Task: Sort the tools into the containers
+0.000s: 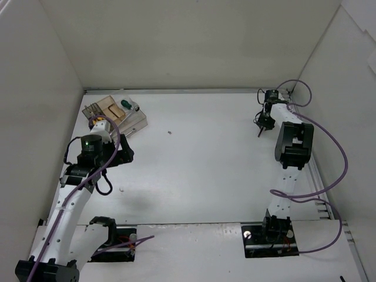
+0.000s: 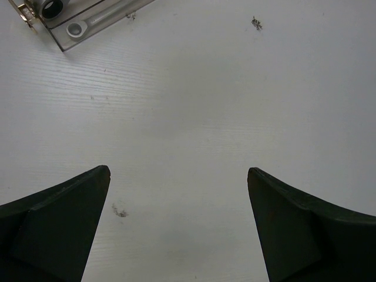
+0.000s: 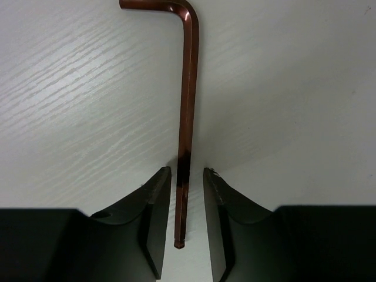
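The dark L-shaped hex key lies on the white table, its long shank between my right gripper's fingers. The jaws are close together, with a thin gap on each side of the shank. In the top view this gripper is at the far right with the key at its tip. My left gripper is wide open and empty over bare table, just in front of the clear organiser tray. The tray holds the green-handled screwdriver, the yellow-handled pliers and the slim silver wrench.
White walls enclose the table on three sides. A small dark speck lies mid-table, and it also shows in the left wrist view. Purple cables loop off the right arm. Black base mounts sit at the near edge.
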`<state>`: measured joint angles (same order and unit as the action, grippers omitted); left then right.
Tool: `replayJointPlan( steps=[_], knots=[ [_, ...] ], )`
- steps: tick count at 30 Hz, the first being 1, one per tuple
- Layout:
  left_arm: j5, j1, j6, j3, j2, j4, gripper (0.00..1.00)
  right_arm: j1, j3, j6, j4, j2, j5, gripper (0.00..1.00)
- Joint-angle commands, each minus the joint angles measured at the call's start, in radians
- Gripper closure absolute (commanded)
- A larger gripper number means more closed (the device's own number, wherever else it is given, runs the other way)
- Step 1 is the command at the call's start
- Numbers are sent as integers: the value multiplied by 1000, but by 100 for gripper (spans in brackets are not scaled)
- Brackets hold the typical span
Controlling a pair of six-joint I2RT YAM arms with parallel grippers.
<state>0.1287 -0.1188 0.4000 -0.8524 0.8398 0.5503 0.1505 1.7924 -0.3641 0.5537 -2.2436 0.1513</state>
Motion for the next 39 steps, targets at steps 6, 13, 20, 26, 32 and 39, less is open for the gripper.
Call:
replayJointPlan(
  steps=[6,13,20,26,32,39],
  knots=[
    [-14,-5,-21,-11,-11,-15,0,14,56,89,75,-27,-59,88],
    [17,-5,-43,0,-2,-23,0,3,42,186,63,12,-180,100],
    [81,-5,2,-13,-7,-81,0,-95,-114,231,-75,235,-237,100],
    [172,-5,85,-71,47,-134,0,-213,-267,220,-175,444,-311,100],
    [307,-15,207,-129,117,-269,0,-377,-390,200,-294,593,-386,100],
    [338,-84,319,-195,211,-395,1,-587,-413,139,-336,687,-389,100]
  ],
)
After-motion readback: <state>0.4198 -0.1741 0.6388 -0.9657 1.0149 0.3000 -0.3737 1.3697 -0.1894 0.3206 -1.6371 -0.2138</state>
